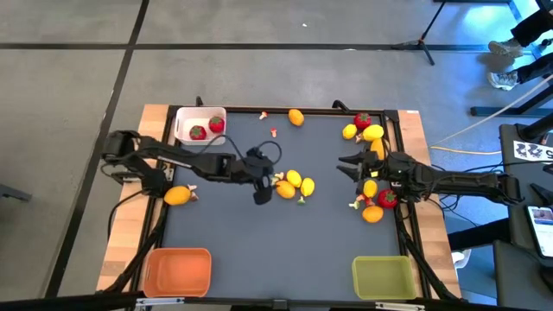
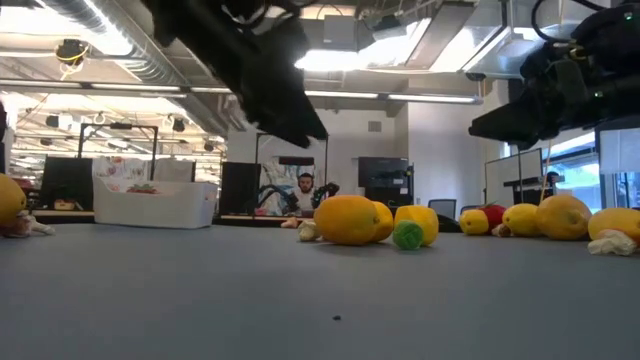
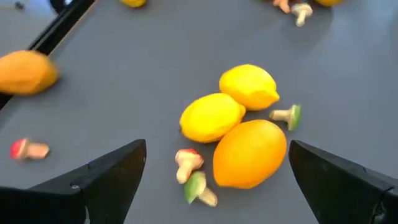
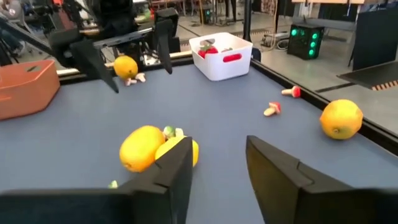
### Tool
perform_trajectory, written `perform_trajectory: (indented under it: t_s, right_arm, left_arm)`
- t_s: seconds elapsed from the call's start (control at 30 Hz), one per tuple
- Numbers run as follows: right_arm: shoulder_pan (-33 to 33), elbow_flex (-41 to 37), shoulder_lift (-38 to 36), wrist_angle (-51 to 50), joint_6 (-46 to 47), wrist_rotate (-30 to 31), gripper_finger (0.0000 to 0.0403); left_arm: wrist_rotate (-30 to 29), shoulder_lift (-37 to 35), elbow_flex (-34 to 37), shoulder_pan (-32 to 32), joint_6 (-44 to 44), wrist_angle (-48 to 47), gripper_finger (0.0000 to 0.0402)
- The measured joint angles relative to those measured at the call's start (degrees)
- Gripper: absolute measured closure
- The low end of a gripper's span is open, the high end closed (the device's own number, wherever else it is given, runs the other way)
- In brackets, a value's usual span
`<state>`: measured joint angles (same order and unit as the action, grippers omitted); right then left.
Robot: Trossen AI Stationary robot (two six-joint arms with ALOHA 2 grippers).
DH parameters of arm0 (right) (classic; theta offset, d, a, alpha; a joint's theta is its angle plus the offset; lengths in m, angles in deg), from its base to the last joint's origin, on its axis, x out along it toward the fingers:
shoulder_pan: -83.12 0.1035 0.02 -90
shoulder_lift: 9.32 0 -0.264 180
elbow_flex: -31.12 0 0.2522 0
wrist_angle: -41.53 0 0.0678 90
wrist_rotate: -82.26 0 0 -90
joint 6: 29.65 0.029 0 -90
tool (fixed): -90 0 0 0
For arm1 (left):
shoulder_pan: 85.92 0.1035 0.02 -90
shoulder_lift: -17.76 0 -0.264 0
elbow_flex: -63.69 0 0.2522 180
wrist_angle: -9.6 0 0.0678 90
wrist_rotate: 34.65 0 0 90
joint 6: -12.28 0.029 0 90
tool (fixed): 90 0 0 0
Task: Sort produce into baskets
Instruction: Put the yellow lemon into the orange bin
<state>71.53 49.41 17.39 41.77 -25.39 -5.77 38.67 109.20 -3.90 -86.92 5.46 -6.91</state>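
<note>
Matt bench, smooth plastic fruit and bins

The bench (image 1: pixel 259 242) has a dark grey, matt, even top, with pale bare wood (image 1: pixel 117 233) showing along its side edges. The lemons (image 3: pixel 249 87) and the orange citrus (image 3: pixel 249 154) look like smooth moulded plastic with a soft sheen. The white basket (image 4: pixel 221 62), the orange basket (image 1: pixel 176 270) and the olive-green basket (image 1: pixel 381 276) look like smooth plastic. The left gripper's fingers (image 3: pixel 109 177) are dark, matt and flat-faced, as are the right gripper's fingers (image 4: pixel 280 171).

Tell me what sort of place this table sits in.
Probably a robotics lab or open workshop: exposed ceiling ducts, a person seated at a desk, and a camera tripod on the concrete floor.
</note>
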Motion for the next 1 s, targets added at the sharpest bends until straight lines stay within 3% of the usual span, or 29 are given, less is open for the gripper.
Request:
perform_trajectory:
  t_s: [0.37,0.67,0.8,1.0]
  right_arm:
    - [-0.02,0.0,0.45,0.05,-0.22,0.89,0.0249]
    - [-0.04,0.0,0.45,-0.37,-0.24,1.96,0.0248]
    - [-0.04,0.0,0.45,-0.58,-0.27,2.06,0.0248]
    - [-0.04,0.0,0.45,-0.58,-0.27,2.09,0.0249]
  left_arm:
    - [7.9,10.33,-3.71,0.0,5.83,3.02,0.0012]
    - [16.07,14.78,-4.07,3.31,4.71,5.55,0.0016]
    - [19.23,16.01,-4.04,3.81,3.71,6.89,0.0049]
    - [19.27,16.02,-4.04,3.81,2.47,6.87,0.0128]
